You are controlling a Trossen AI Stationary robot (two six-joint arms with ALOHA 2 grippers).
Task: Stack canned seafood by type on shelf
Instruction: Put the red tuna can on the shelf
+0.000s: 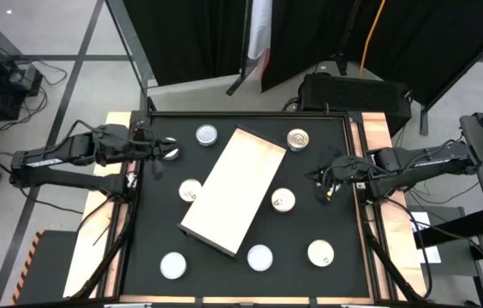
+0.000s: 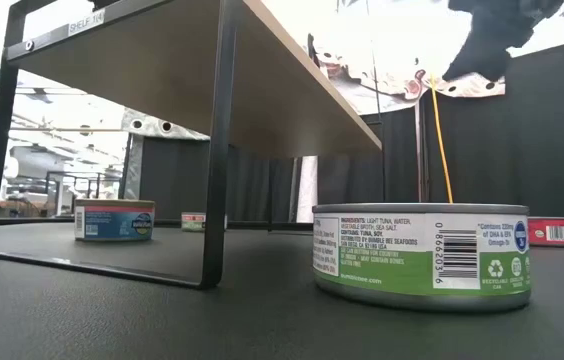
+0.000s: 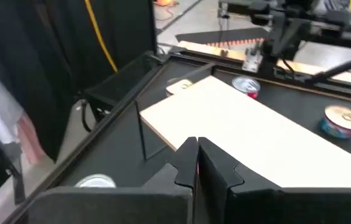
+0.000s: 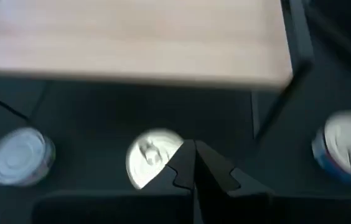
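Shelf (image 1: 233, 189) lies diagonal mid-surface, bare; 8 tins (image 1: 283, 200) scattered around it. Left gripper (image 1: 169, 153) and right gripper (image 1: 321, 190) closed, empty, flanking shelf. Risk: closed fingers knocking tin beneath shelf.

We see a shelf (image 1: 234, 189) with a pale, matt wooden top, its grain faint and smooth, carried on thin black metal legs (image 2: 218, 150) with a dull painted finish. Beneath it, we find a black table (image 1: 336, 218) whose surface looks matt and finely textured. The tins (image 1: 283, 200) are metal with shiny silver lids, one lid (image 1: 298, 139) golden-brown and glossy; the nearest tin (image 2: 421, 257) wears a smooth printed paper label in white and green. We note both grippers (image 3: 195, 163) (image 4: 193, 168) are dark with a matt finish, apparently plastic. Behind the table hang black cloth curtains (image 1: 190, 38), soft and unreflective.
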